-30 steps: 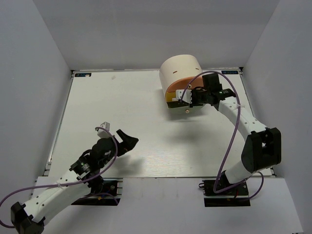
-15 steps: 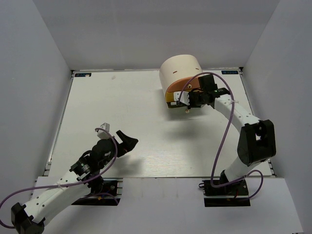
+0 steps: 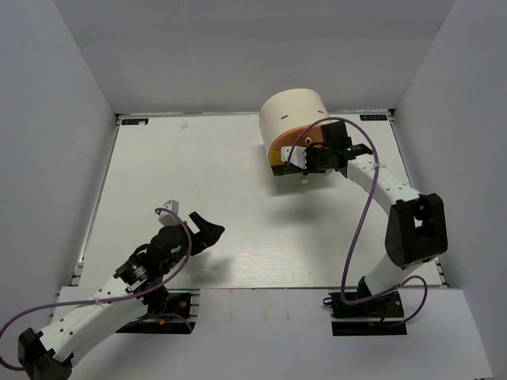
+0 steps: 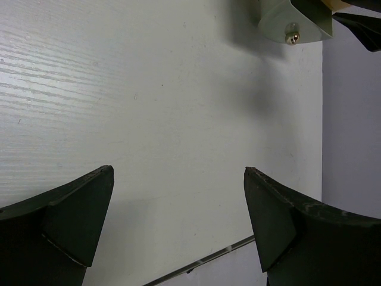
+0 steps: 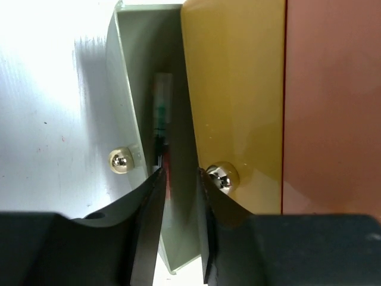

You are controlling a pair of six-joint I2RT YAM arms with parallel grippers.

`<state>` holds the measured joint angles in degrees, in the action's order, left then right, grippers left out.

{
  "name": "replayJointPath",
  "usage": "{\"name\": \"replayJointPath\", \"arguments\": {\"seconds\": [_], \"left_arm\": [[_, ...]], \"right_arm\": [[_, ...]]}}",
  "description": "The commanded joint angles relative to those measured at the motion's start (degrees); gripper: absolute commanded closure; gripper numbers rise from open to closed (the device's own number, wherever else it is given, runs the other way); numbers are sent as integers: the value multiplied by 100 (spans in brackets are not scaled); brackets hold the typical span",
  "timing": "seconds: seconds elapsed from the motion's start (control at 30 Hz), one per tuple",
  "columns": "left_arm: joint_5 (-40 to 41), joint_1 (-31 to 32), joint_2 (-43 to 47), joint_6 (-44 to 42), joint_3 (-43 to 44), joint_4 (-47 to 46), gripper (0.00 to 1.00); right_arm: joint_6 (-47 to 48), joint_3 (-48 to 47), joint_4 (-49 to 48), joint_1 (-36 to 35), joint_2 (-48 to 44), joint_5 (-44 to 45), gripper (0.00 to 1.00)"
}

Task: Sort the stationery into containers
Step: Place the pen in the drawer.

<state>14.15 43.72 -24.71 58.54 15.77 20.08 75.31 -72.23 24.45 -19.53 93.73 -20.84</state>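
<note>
The cream desk unit (image 3: 295,115) stands at the far right of the table (image 3: 198,174), and the right claw (image 5: 181,174) is up against its drawer fronts. From the wrist view, the pale green drawer (image 5: 128,77) is pulled out a little past the yellow drawer (image 5: 232,89), with the pink drawer (image 5: 330,101) beyond that. A thin pen (image 5: 161,113) lies lengthwise in the open slot of the green one, close along its front wall. The barrel shows a green band, with a bit of red at the near end (one pen or two end to end, I cannot tell).

The right claw's fingers (image 5: 149,226) are parted only narrowly, the gap sitting over the slot. The pen's red end lies right by the left finger's tip and clear of the other finger, so nothing looks pinched between them. Each of the two nearer drawers shows a small shiny knob (image 5: 119,159), one either side of the fingertips.

The left claw (image 4: 177,173) hangs over bare table at the near left, well apart from the unit (its jaws spread as wide as they go), with nothing between them.
</note>
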Motion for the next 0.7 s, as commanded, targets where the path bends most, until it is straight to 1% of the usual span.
{"name": "replayJointPath", "arguments": {"seconds": [0.0, 0.07, 0.13, 0.17, 0.27, 0.3, 0.37, 0.4, 0.43, 0.47, 0.5, 0.57, 0.63, 0.67], "left_arm": [[44, -13, -8, -27, -4, -65, 0], [44, -13, -8, -27, -4, -65, 0], [44, -13, -8, -27, -4, -65, 0], [44, -13, -8, -27, -4, -65, 0], [44, -13, -8, -27, -4, -65, 0], [44, -13, -8, -27, -56, -65, 0], [44, -13, -8, -27, -56, -118, 0], [44, -13, -8, -27, -56, -170, 0], [44, -13, -8, -27, -56, -171, 0], [44, -13, -8, -27, -56, -171, 0], [44, -13, -8, -27, -56, -171, 0], [44, -13, -69, -27, -56, -171, 0], [44, -13, -69, -27, -56, -171, 0], [44, -13, -69, -27, -56, -171, 0]], "right_arm": [[54, 7, -63, -7, 5, 45, 66], [54, -11, -37, -16, 5, 19, 64], [37, -54, 78, 10, -22, -51, 64], [2, -142, 139, 11, -83, -200, 66], [-122, -423, 578, 63, -223, -657, 93], [-61, -433, 875, 46, -259, -1015, 100], [80, -494, 1122, 81, -330, -1246, 100], [307, -520, 1620, 72, -329, -1343, 100], [396, -555, 1816, 55, -190, -1570, 100], [501, -721, 2018, 37, -102, -1616, 100], [816, -792, 2638, 28, -5, -1694, 100], [933, -1073, 2985, 11, 398, -1695, 100], [837, -1136, 2970, 37, 602, -1634, 100], [723, -1066, 2734, 19, 620, -1547, 100]]}}
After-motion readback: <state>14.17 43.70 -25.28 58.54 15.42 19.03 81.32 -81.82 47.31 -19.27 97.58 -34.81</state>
